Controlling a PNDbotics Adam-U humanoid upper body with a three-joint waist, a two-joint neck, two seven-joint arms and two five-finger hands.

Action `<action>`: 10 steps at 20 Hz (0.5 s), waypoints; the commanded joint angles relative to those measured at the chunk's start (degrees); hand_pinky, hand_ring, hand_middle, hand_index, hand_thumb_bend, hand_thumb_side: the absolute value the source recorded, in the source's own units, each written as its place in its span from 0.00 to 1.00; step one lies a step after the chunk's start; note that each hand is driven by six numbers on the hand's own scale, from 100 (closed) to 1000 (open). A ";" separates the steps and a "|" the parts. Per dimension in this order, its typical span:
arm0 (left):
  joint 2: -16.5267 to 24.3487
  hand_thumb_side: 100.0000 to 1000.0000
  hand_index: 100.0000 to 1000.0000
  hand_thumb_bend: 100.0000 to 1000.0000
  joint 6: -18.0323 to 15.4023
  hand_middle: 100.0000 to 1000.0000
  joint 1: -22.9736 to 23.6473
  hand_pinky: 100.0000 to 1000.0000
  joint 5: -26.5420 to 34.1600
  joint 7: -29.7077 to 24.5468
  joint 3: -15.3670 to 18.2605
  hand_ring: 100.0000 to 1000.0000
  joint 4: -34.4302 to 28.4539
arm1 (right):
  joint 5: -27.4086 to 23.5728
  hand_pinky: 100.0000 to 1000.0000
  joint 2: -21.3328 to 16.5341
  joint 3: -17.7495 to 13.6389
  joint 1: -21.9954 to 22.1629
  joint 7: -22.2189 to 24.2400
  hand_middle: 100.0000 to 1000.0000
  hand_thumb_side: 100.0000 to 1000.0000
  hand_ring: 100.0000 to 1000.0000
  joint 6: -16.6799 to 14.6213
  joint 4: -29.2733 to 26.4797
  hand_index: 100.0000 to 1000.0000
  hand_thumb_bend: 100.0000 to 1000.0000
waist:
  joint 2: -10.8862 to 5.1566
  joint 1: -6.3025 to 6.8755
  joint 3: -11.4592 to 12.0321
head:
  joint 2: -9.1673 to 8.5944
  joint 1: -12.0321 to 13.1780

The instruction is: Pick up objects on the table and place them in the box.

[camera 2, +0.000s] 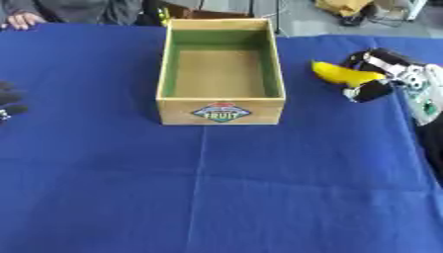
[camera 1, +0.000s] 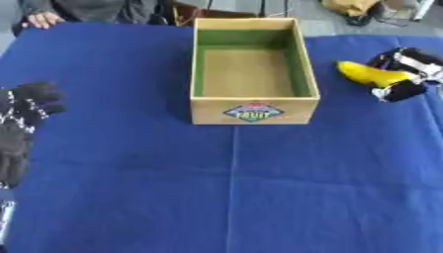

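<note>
Covering the table, blue cloth (camera 1: 259, 188), right hand (camera 2: 380, 74) clamped on banana (camera 2: 342, 73), box (camera 1: 252, 111) nearby

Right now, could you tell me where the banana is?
The banana is on the right side, held in the right hand just right of the wooden box.

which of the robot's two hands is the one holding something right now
The right hand, beside the box, with fingers curled round the yellow banana. The left hand holds nothing, resting at the table's left edge.
</note>
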 commanded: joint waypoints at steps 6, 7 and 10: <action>0.71 1.00 0.65 0.39 0.02 0.70 -0.40 0.74 -0.02 0.09 0.37 0.75 -1.13 | 0.33 0.66 -1.56 0.03 -1.00 -1.10 0.54 0.02 0.53 -0.32 -1.79 0.65 0.00 | -1.47 0.13 -0.14 | 0.15 0.28; 0.71 1.00 0.65 0.39 0.02 0.70 -0.39 0.74 -0.01 0.09 0.38 0.75 -1.14 | 0.31 0.66 -1.55 0.05 -0.99 -1.31 0.54 0.02 0.52 -0.42 -1.90 0.64 0.00 | -1.50 0.14 -0.16 | 0.15 0.30; 0.70 1.00 0.65 0.39 0.02 0.70 -0.35 0.74 0.00 0.13 0.43 0.75 -1.15 | 0.18 0.65 -1.58 0.16 -1.02 -1.76 0.53 0.02 0.51 -0.80 -2.43 0.64 0.00 | -1.60 0.15 -0.24 | 0.19 0.32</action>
